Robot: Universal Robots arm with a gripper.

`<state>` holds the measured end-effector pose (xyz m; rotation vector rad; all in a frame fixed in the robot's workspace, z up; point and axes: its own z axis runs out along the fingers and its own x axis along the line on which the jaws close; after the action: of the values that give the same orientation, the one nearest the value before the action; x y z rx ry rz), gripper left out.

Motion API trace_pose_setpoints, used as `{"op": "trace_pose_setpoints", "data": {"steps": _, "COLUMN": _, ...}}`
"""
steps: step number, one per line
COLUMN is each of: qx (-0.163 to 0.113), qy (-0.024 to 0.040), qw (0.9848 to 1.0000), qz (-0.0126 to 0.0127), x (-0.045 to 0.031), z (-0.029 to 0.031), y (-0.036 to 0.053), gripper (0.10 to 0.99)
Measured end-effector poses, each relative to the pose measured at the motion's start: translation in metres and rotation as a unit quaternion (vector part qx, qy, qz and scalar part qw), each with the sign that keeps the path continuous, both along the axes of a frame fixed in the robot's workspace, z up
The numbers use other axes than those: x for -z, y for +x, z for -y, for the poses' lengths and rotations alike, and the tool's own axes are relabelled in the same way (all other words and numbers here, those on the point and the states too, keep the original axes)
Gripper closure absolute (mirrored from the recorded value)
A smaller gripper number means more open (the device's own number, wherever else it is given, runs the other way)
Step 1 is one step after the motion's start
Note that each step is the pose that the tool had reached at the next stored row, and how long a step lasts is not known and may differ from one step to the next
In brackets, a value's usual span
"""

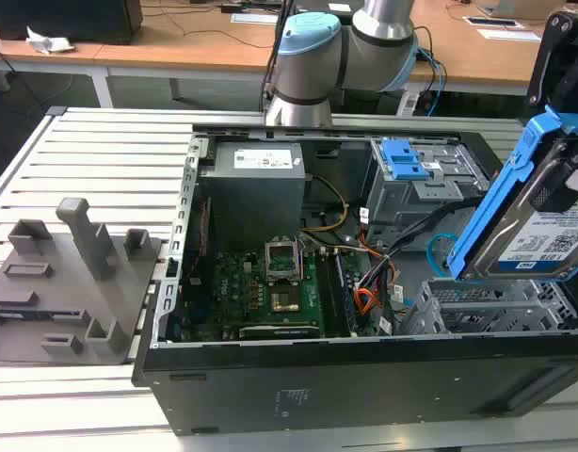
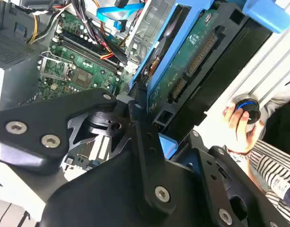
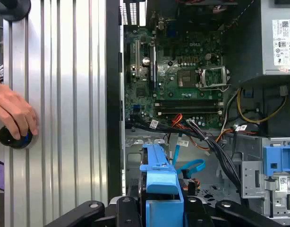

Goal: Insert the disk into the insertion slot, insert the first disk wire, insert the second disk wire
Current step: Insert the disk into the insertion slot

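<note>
The claw [image 3: 162,209] is clamped on the disk [image 1: 538,235], its black fingers [image 3: 127,208] pressing the blue frame from both sides. It holds the disk in the air at the exterior view's right, tilted steeply. The low end hangs just above the slot [image 1: 487,303] and nothing has gone in yet. The tilt probably lets that low edge lead into the open top of the grey cage.

Just beside the slot, toward the middle of the computer case [image 1: 364,381], the light blue cable [image 1: 440,247] curls in a loose loop. The dark wire bundle [image 3: 216,146] with its orange strands lies across the case floor near the circuit board. Neither reaches the disk, so both plugs are unconnected. Farther back stands a grey bay with a blue latch [image 1: 402,160].

Outside the case, a person's hand [image 3: 15,113] rests on a round black and blue button [image 3: 12,137] on the ribbed table [image 1: 91,160], likely ready to stop the arm.

Count: one claw, one disk, one slot, one blue cable, one dark bundle, one hand, one button.
</note>
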<state>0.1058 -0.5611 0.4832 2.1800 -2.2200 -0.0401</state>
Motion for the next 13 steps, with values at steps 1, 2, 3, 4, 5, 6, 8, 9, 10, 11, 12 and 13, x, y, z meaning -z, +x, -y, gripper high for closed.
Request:
{"op": "trace_pose_setpoints", "data": {"steps": 1, "qx": 0.000, "qy": 0.0000, "qw": 1.0000, "qz": 0.0000, "x": 0.0013, "z": 0.0000, "y": 0.0000, "gripper": 0.722}}
{"op": "trace_pose_setpoints", "data": {"steps": 2, "qx": 0.000, "qy": 0.0000, "qw": 1.0000, "qz": 0.0000, "x": 0.0052, "z": 0.0000, "y": 0.0000, "gripper": 0.722}}
{"op": "trace_pose_setpoints", "data": {"steps": 3, "qx": 0.000, "qy": 0.0000, "qw": 1.0000, "qz": 0.0000, "x": 0.0071, "z": 0.0000, "y": 0.0000, "gripper": 0.722}}
{"op": "trace_pose_setpoints", "data": {"steps": 4, "qx": 0.000, "qy": 0.0000, "qw": 1.0000, "qz": 0.0000, "x": 0.0080, "z": 0.0000, "y": 0.0000, "gripper": 0.722}}
{"op": "trace_pose_setpoints", "data": {"steps": 5, "qx": 0.000, "qy": 0.0000, "qw": 1.0000, "qz": 0.0000, "x": 0.0091, "z": 0.0000, "y": 0.0000, "gripper": 0.722}}
{"op": "trace_pose_setpoints", "data": {"steps": 6, "qx": 0.000, "qy": 0.0000, "qw": 1.0000, "qz": 0.0000, "x": 0.0100, "z": 0.0000, "y": 0.0000, "gripper": 0.722}}
{"op": "trace_pose_setpoints", "data": {"steps": 8, "qx": 0.000, "qy": 0.0000, "qw": 1.0000, "qz": 0.0000, "x": 0.0117, "z": 0.0000, "y": 0.0000, "gripper": 0.722}}
{"op": "trace_pose_setpoints", "data": {"steps": 9, "qx": 0.000, "qy": 0.0000, "qw": 1.0000, "qz": 0.0000, "x": 0.0123, "z": 0.0000, "y": 0.0000, "gripper": 0.722}}
{"op": "trace_pose_setpoints", "data": {"steps": 10, "qx": 0.000, "qy": 0.0000, "qw": 1.0000, "qz": 0.0000, "x": 0.0130, "z": 0.0000, "y": 0.0000, "gripper": 0.722}}
{"op": "trace_pose_setpoints", "data": {"steps": 11, "qx": 0.000, "qy": 0.0000, "qw": 1.0000, "qz": 0.0000, "x": 0.0136, "z": 0.0000, "y": 0.0000, "gripper": 0.722}}
{"op": "trace_pose_setpoints", "data": {"steps": 12, "qx": 0.000, "qy": 0.0000, "qw": 1.0000, "qz": 0.0000, "x": 0.0144, "z": 0.0000, "y": 0.0000, "gripper": 0.722}}
{"op": "trace_pose_setpoints", "data": {"steps": 13, "qx": 0.000, "qy": 0.0000, "qw": 1.0000, "qz": 0.0000, "x": 0.0153, "z": 0.0000, "y": 0.0000, "gripper": 0.722}}
